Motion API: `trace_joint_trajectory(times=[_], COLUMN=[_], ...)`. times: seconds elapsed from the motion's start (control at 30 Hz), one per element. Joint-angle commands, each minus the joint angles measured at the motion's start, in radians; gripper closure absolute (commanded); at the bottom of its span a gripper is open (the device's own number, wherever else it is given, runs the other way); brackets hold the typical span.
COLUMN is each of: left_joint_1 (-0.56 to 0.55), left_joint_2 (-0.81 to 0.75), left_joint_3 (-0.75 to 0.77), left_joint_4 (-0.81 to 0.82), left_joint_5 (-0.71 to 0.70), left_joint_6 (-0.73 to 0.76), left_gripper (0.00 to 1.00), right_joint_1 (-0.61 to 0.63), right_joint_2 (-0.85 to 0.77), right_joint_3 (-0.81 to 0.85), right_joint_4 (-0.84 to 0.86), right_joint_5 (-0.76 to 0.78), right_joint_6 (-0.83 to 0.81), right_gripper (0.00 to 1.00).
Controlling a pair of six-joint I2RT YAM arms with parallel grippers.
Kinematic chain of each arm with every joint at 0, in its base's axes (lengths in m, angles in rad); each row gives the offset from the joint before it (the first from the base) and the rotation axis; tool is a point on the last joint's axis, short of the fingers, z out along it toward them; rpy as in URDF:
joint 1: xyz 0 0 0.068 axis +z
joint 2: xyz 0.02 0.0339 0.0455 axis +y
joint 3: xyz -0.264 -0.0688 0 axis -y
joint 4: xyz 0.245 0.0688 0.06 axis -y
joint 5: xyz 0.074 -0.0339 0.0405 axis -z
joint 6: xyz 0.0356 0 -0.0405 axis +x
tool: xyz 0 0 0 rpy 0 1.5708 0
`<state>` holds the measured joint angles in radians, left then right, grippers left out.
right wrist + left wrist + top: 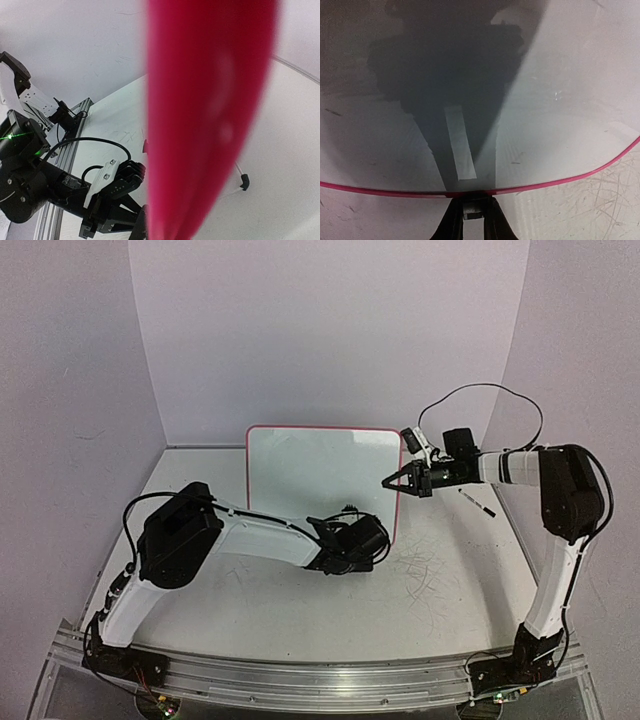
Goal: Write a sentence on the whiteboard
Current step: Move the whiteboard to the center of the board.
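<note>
Likely light and stiff to handle, with a slick face: best taken by the thin pink frame of the whiteboard (pixel 320 472), never by the writing side. Stands upright mid-surface, face blank. Nipped at its 6 o'clock edge by the left pincer (pixel 473 209), nearly closed on the frame. Held at 3 o'clock by the right pincer (pixel 390 480), pressed together on the rim. Marker (pixel 477 503) lying loose at 4 o'clock.
</note>
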<state>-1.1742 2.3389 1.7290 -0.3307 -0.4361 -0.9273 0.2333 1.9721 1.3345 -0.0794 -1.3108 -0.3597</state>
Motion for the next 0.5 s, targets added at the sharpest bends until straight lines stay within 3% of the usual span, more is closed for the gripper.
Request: trace_joint_trajectory(times=[0.0, 0.07, 0.2, 0.33, 0.47], left_joint_1=[-0.064, -0.065, -0.065, -0.065, -0.061], left_joint_2=[0.045, 0.052, -0.012, -0.154, -0.353], left_joint_3=[0.142, 0.151, 0.098, -0.018, -0.171], left_joint_4=[0.163, 0.162, 0.163, 0.174, 0.236], left_joint_5=[0.069, 0.086, 0.072, 0.060, 0.086], left_joint_6=[-0.028, -0.020, 0.058, 0.173, 0.333], left_gripper=[1.00, 0.93, 0.62, 0.39, 0.23], right_joint_1=[-0.008, -0.011, -0.011, -0.011, -0.011], right_joint_2=[0.008, 0.016, 0.039, 0.053, 0.059], right_joint_3=[-0.066, -0.054, -0.031, -0.016, -0.010], right_joint_4=[-0.177, -0.183, -0.204, -0.220, -0.227], right_joint_5=[0.128, 0.128, 0.133, 0.144, 0.159], right_joint_6=[-0.083, -0.086, -0.085, -0.084, -0.075], right_gripper=[1.00, 1.00, 1.00, 1.00, 0.95])
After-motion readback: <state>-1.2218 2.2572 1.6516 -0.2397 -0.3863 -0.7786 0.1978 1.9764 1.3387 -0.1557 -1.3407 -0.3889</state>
